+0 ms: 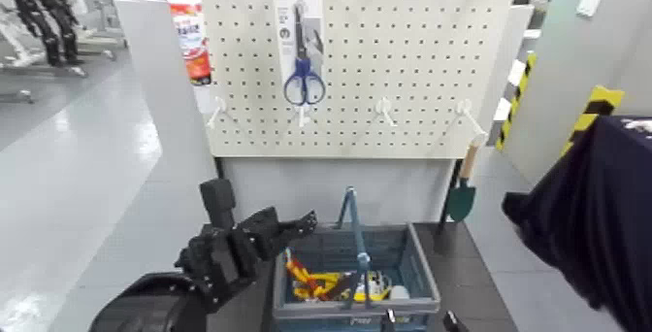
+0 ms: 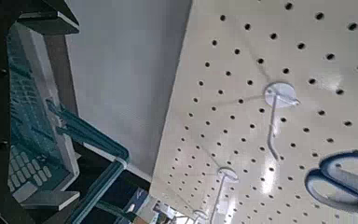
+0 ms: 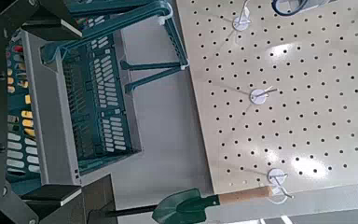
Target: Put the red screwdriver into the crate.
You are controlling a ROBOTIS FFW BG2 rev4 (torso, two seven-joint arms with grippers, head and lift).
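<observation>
Two: left gripper (image 1: 307, 223), jaws wide by the crate's rim (image 1: 425, 266), empty; right gripper (image 1: 421, 322), jaws wide, nearer, idle.

Blue-handled scissors (image 1: 304, 82) and trowel (image 1: 462, 198) on pegboard (image 1: 388, 54)

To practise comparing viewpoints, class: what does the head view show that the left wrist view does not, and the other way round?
Only the head view shows the green trowel with a wooden handle and the red and yellow items inside the crate.

Only the left wrist view shows the crate's slotted side close up, its slots distinct.

Both show the grey-blue plastic crate with its hoop handle, the blue-handled scissors, white hooks and the pale perforated board.
</observation>
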